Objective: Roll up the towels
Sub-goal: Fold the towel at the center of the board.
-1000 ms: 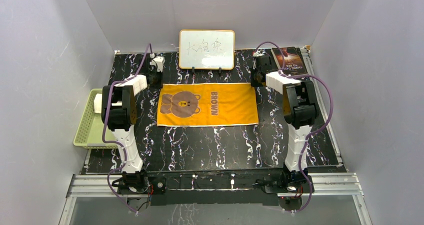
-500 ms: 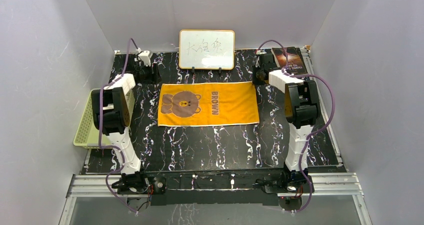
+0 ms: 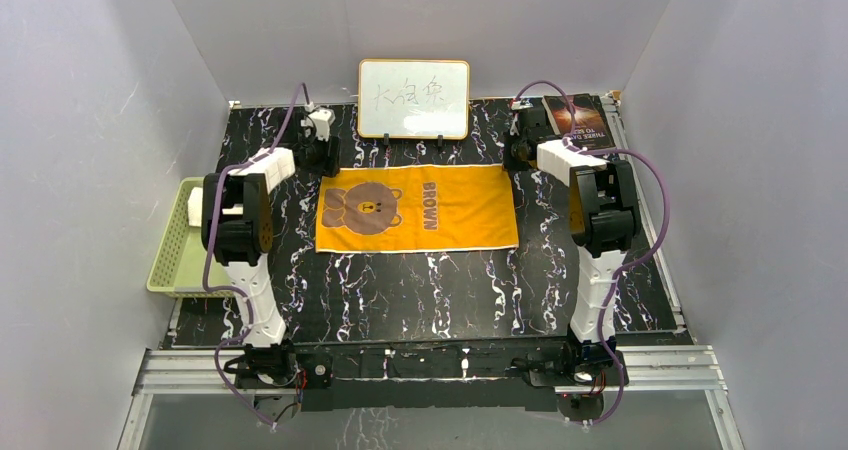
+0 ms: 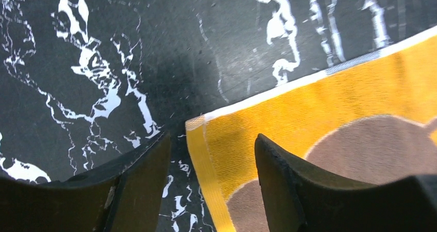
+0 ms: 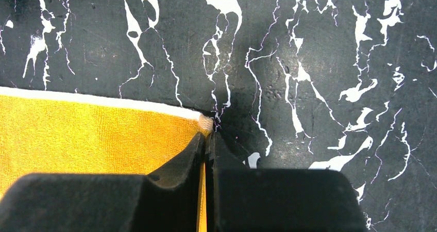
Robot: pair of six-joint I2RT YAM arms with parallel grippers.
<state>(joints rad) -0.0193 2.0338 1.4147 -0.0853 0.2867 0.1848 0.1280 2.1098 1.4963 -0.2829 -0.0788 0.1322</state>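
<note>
Towel (image 3: pixel 455 210) pinched at one corner by right fingers (image 5: pixel 175 191); left fingers (image 4: pixel 299 191), spread, returned astride another.

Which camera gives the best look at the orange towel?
The top view: the whole towel lies flat, bear and BROWN lettering visible. The left wrist shows only a corner between open left fingers; the right wrist only a corner pinched by the right fingers.

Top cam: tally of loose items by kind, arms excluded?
orange towel: 1
green basket: 1
white bundle in the basket, kind unclear: 1
whiteboard: 1
booklet: 1
Total: 5
</note>
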